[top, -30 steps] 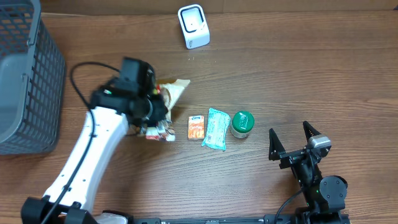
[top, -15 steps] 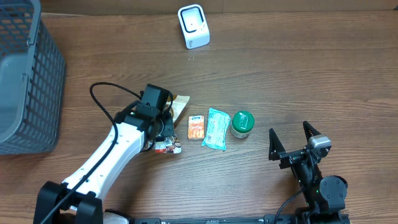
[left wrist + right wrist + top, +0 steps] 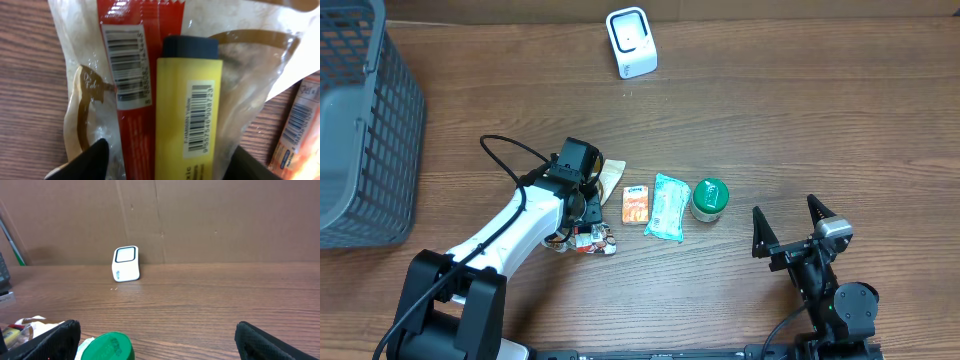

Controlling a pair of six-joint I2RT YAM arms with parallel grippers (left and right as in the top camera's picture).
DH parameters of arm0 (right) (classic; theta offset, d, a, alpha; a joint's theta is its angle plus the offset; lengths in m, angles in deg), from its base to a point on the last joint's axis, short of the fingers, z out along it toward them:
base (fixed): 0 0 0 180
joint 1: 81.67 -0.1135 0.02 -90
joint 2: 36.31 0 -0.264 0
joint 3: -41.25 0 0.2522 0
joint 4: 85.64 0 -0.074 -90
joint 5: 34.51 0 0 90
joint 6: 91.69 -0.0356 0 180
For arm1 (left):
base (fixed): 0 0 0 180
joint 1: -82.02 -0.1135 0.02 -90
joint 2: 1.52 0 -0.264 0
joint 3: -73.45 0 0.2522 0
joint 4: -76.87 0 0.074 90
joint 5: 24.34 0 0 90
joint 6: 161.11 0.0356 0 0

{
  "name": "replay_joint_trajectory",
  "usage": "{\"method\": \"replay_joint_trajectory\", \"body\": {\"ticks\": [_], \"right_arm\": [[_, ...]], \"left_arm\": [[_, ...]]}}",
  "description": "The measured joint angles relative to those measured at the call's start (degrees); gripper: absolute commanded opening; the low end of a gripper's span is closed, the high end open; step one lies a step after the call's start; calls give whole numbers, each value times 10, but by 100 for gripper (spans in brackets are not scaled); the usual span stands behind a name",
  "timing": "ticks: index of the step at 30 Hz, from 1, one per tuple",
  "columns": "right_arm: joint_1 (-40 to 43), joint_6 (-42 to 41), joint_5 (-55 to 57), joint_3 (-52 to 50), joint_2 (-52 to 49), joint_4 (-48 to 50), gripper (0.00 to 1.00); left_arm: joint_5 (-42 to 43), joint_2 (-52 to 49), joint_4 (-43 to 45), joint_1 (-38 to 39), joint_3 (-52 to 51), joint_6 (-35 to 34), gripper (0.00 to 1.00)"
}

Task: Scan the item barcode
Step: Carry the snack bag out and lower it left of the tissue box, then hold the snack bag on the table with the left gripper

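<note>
**A:** Where's the clear bag (image 3: 235, 75)?
**B:** Lying on the bench (image 3: 800, 110), left of centre in the overhead view. A yellow tube (image 3: 187, 110) and a red packet (image 3: 130, 75) are inside, with their barcodes facing the wrist camera.
**A:** The left gripper (image 3: 172, 162)?
**B:** Right over it, jaws spread to either side of the bag.
**A:** The right gripper (image 3: 786, 210)?
**B:** Lower right, jaws wide apart, pinching nothing. The white scanner (image 3: 631, 42) stands at top centre, well apart.
</note>
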Motion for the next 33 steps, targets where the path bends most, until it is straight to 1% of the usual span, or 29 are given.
{"method": "replay_joint_trajectory", "body": {"ticks": [4, 8, 9, 11, 14, 15, 18, 23, 27, 33], "right_arm": [[0, 0, 0, 0, 0, 0, 100], [0, 0, 0, 0, 0, 0, 100], [0, 0, 0, 0, 0, 0, 100], [0, 0, 0, 0, 0, 0, 100], [0, 0, 0, 0, 0, 0, 100], [0, 0, 0, 0, 0, 0, 100], [0, 0, 0, 0, 0, 0, 100], [0, 0, 0, 0, 0, 0, 100], [0, 0, 0, 0, 0, 0, 100], [0, 0, 0, 0, 0, 0, 100]], "left_arm": [[0, 0, -43, 0, 24, 9, 63], [0, 0, -100, 0, 93, 16, 67], [0, 1, -112, 0, 111, 17, 67], [0, 3, -136, 0, 143, 21, 61], [0, 7, -157, 0, 165, 32, 34], [-1, 7, -165, 0, 167, 31, 31], [-2, 7, -187, 0, 167, 34, 28], [-2, 7, -188, 0, 161, 34, 26], [0, 7, -164, 0, 140, 33, 26], [18, 7, -104, 0, 97, 33, 26]]}}
